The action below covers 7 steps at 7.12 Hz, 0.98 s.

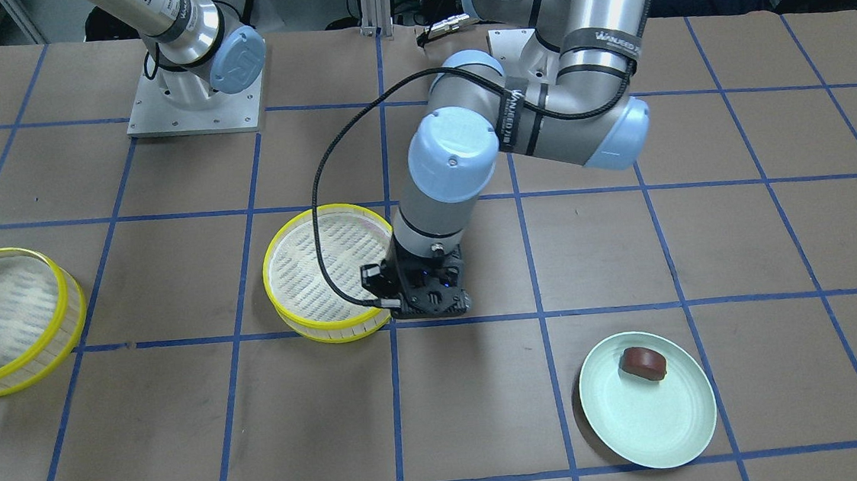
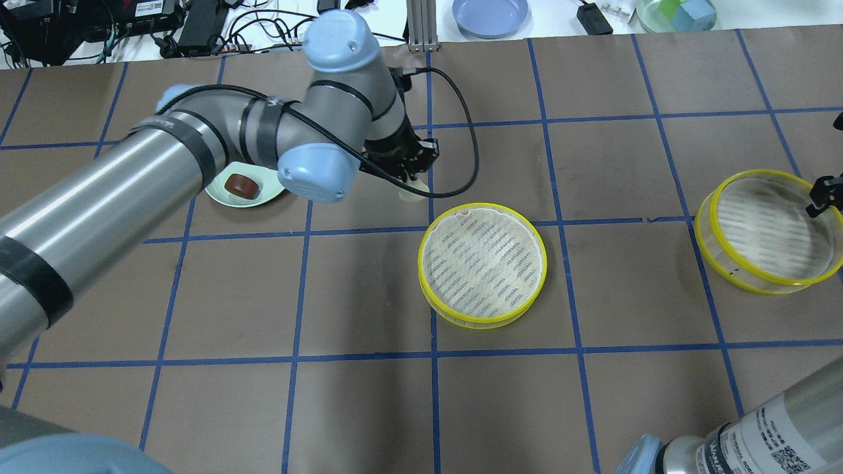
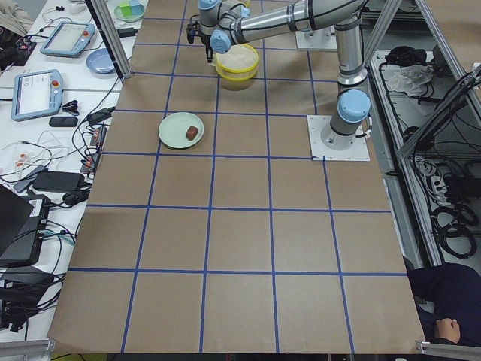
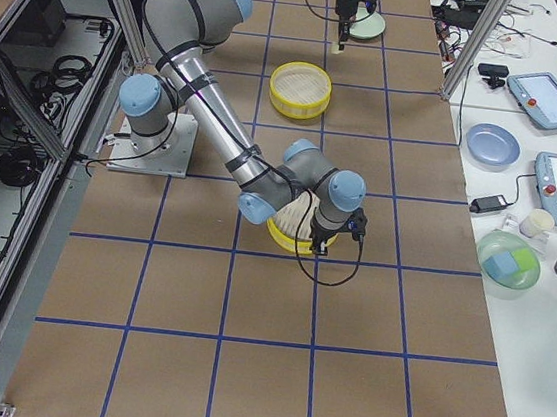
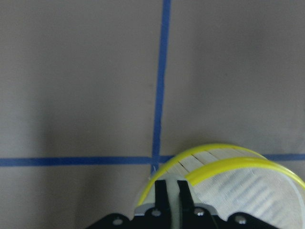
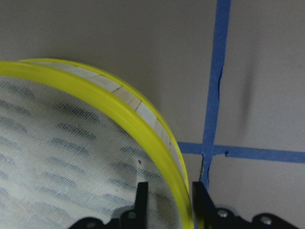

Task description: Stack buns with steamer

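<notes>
Cream-white, the bun [image 2: 415,192] shows as only a pale sliver pinched between the fingers of the left gripper [image 5: 170,193]. The worry, to my eye, is where it hangs: just at the yellow rim of the middle steamer tier [image 2: 474,315], on the plate's side, not over the woven floor. Let go here and I'd expect it to land on the rim and roll off onto the table [image 1: 742,246]. If the arm drops any lower as it crosses, the fingers could catch the wall and shove the light tier along.

The claw itself is clenched narrow, its two fingers nearly together with just the bun's width between them. It touches nothing else that I can see. How high it sits above the rim I can't judge.

Further out, the dark reddish-brown bun [image 1: 643,363] lies on the pale green plate [image 1: 654,429], near its edge and well apart from the arm.

At the far end, the right gripper [image 6: 169,198] has one finger inside and one outside the wall of the second steamer tier [image 2: 757,283]. Whether it is pinching that wall or merely straddling it, I can't tell.
</notes>
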### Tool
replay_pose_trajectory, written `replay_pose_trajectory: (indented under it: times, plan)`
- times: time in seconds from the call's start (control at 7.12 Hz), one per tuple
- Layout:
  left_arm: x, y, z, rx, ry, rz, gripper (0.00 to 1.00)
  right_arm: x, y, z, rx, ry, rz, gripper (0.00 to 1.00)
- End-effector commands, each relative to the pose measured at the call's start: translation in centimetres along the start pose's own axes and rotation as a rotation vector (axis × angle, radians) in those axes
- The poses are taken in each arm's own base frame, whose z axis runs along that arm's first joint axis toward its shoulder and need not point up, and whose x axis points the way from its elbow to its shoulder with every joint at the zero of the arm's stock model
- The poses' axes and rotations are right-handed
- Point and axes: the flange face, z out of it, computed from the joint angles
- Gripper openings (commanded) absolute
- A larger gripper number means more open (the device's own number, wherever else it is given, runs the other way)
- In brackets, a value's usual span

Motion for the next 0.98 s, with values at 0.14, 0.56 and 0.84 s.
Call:
replay_pose_trajectory:
  times: [0.14,0.56,0.84]
  plan:
    - [1.7,5.2,4.8,-0.140,0.037,0.007,0.00,0.2,0.3,-0.9,-0.002,0.027,0.001,0.00]
    - [1.2,4.9,5.6,-0.136,0.001,0.005,0.67,-1.6,0.2,-6.1,0.052,0.074,0.008,0.00]
    - [1.4,4.6,5.0,-0.121,0.006,-0.002,1.00,-6.6,-0.7,-9.0,0.037,0.070,0.011,0.00]
